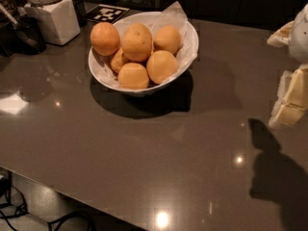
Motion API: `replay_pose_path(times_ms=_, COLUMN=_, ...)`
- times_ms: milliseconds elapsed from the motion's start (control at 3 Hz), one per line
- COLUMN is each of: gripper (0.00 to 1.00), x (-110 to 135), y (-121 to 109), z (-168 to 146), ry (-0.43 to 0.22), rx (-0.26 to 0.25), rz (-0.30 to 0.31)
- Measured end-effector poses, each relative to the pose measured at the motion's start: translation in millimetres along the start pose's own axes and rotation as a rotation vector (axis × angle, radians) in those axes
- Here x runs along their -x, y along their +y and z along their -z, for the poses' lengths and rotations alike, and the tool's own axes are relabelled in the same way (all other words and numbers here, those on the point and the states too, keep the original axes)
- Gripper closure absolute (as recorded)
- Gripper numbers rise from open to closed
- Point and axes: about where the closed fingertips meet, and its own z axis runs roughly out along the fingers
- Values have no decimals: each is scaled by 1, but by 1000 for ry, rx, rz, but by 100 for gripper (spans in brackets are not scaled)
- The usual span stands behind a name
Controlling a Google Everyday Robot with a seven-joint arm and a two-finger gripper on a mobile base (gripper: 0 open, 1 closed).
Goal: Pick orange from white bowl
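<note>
The white bowl (191,49) stands on the dark glossy table at the upper middle, lined with crinkled white paper (174,13). It holds several yellow-orange fruits. The orange (137,41), the largest and slightly oblong, lies on top of the pile in the middle. Smaller round oranges lie around it, one at the left rim (105,38) and one at the front (161,66). My gripper (292,100), pale cream, hangs at the right edge of the view above the table, well to the right of the bowl and apart from it.
A white square jar (54,17) stands at the back left beside a dark object (26,35). A black-and-white marker tag (107,13) lies behind the bowl. The table's front edge (72,196) runs diagonally at the lower left, with cables (14,211) on the floor below.
</note>
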Motion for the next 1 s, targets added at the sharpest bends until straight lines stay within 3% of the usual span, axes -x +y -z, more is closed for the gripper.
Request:
replay_pose_path(times_ms=667, gripper=0, x=4, y=0, z=2, ry=21, rx=-16, rz=-9)
replay_pose_path(times_ms=1000, gripper=0, x=18, y=-6, z=3, ry=55, rx=5, rz=-45)
